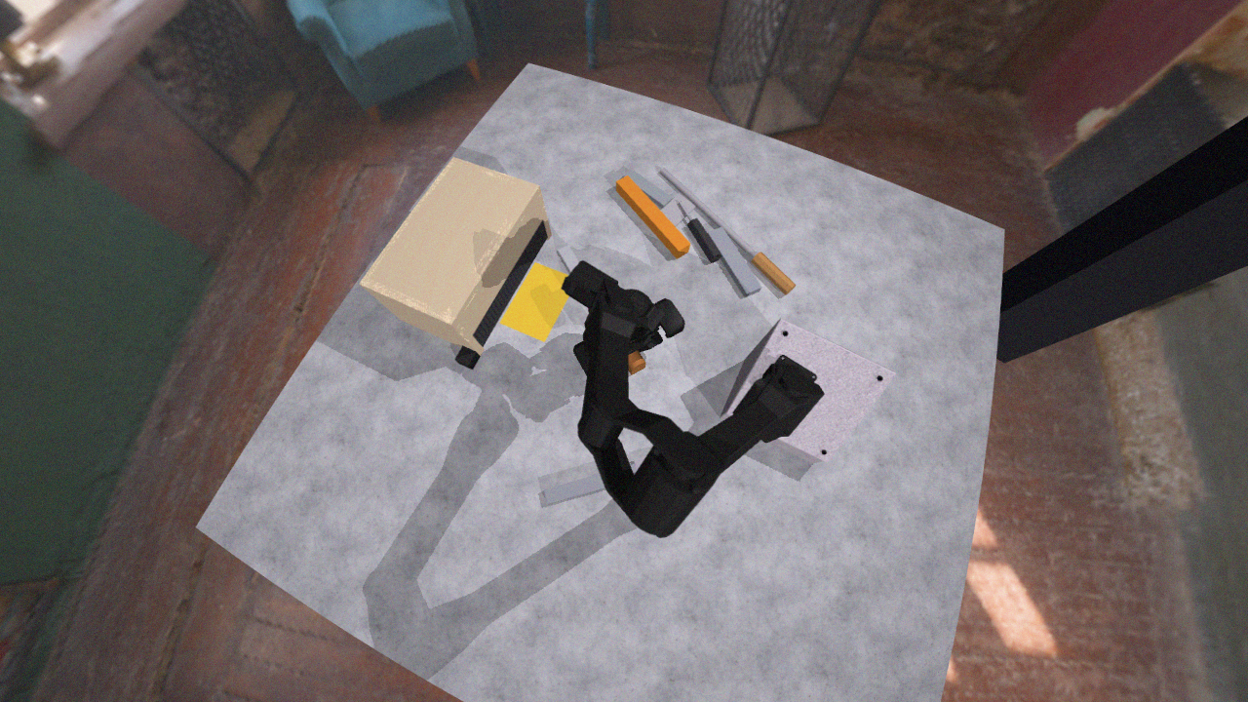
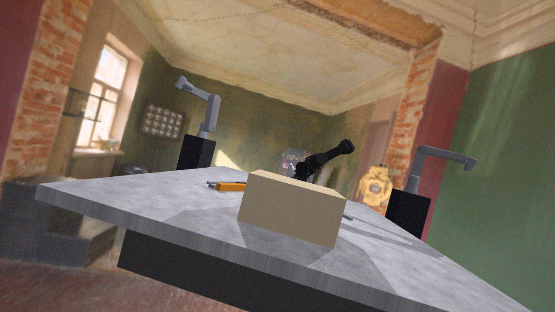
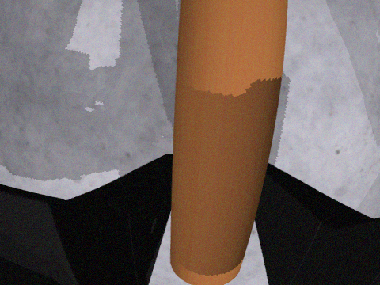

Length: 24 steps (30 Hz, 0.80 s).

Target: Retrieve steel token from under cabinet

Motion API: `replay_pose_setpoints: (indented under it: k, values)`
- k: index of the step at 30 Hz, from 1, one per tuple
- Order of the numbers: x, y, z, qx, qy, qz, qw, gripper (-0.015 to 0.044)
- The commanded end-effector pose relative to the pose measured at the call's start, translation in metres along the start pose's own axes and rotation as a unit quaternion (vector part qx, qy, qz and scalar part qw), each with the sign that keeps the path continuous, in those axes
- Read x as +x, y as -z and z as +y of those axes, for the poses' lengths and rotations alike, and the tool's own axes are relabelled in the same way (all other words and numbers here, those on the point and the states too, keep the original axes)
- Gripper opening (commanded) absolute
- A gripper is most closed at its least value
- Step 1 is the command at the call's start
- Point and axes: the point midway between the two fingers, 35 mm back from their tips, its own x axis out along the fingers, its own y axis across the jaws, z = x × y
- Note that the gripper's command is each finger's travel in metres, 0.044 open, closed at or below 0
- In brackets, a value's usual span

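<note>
The beige cabinet (image 1: 448,240) (image 2: 291,205) stands at the table's left, its dark slotted front (image 1: 515,279) facing the yellow marked area (image 1: 532,300). The steel token is not visible in any view. My gripper (image 1: 582,284) (image 3: 214,168) is shut on a tool with an orange round handle (image 3: 227,111). It hangs just right of the yellow area, in front of the cabinet. The handle's rear end (image 1: 637,364) sticks out under the wrist. A thin grey tip (image 1: 565,259) shows beyond the fingers. In the exterior view the cabinet hides most of the arm (image 2: 314,160).
An orange bar (image 1: 652,216) (image 2: 230,186), a black-handled tool (image 1: 703,240), a grey strip (image 1: 737,266) and another orange-handled tool (image 1: 773,272) lie at the back. A grey strip (image 1: 571,485) lies by the arm's elbow. The arm's base plate (image 1: 846,379) is at the right.
</note>
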Motion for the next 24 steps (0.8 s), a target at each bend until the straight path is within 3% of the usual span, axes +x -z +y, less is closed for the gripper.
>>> replay_pose_setpoints:
  k: [1,24]
  values:
    - [-0.001,0.004,0.005,-0.002,-0.003,-0.001,1.000,0.0000]
    - [-0.001,0.019,0.027,-0.002,-0.003,-0.001,1.000,0.0000]
